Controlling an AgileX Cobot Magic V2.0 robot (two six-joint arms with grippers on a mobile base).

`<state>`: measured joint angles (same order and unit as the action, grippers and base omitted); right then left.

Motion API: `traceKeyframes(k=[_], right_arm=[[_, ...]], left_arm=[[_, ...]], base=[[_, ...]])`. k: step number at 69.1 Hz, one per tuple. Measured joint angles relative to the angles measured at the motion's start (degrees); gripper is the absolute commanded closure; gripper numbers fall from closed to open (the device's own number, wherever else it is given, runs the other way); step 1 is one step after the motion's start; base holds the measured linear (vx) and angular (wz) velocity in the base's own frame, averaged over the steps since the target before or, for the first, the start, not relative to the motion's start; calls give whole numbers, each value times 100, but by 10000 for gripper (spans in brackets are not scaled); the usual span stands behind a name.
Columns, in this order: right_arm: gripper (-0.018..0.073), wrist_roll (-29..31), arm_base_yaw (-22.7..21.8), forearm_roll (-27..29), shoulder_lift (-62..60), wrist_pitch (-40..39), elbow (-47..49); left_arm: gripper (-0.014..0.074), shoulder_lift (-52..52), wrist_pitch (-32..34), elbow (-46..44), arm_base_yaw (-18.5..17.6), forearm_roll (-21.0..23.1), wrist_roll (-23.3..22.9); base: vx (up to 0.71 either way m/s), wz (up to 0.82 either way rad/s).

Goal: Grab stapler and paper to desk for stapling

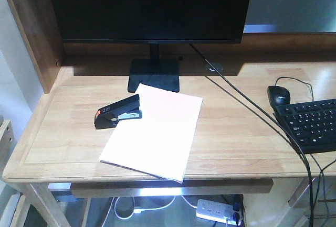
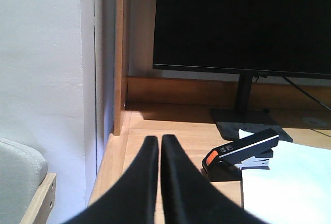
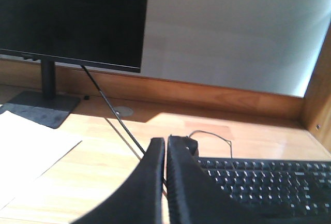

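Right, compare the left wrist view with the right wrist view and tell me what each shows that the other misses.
Only the left wrist view shows the stapler, resting partly on the paper, and the shut left hand. Only the right wrist view shows the keyboard, mouse and shut right hand. Both show the monitor, paper and desk.

The desk [image 1: 68,148] bears paper [image 1: 155,130], stapler [image 1: 118,111], monitor stand [image 1: 155,75], mouse [image 1: 278,95], keyboard [image 1: 312,123].

No readable txt anywhere; monitor [image 1: 149,7] bezel logo, keyboard [image 1: 310,125] key legends too blurred (illegible).
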<state>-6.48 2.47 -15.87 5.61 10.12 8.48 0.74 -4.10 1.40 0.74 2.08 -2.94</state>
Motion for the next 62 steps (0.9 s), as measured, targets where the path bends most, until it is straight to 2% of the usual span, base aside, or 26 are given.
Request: traceKeyframes(k=[12, 34, 50, 62], right_arm=[[569, 528, -247, 594, 0, -38, 0], [569, 742, -285, 737, 0, -160, -184], [569, 754, -285, 922, -309, -871, -848], [569, 765, -285, 1075, -619, -956, -999]], left_arm=[[603, 0, 0, 0, 0, 0, 0], [603, 0, 0, 0, 0, 0, 0], [603, 0, 0, 0, 0, 0, 0], [603, 0, 5, 0, 0, 0, 0]], base=[[0, 0], [0, 0], [0, 0], [0, 0]])
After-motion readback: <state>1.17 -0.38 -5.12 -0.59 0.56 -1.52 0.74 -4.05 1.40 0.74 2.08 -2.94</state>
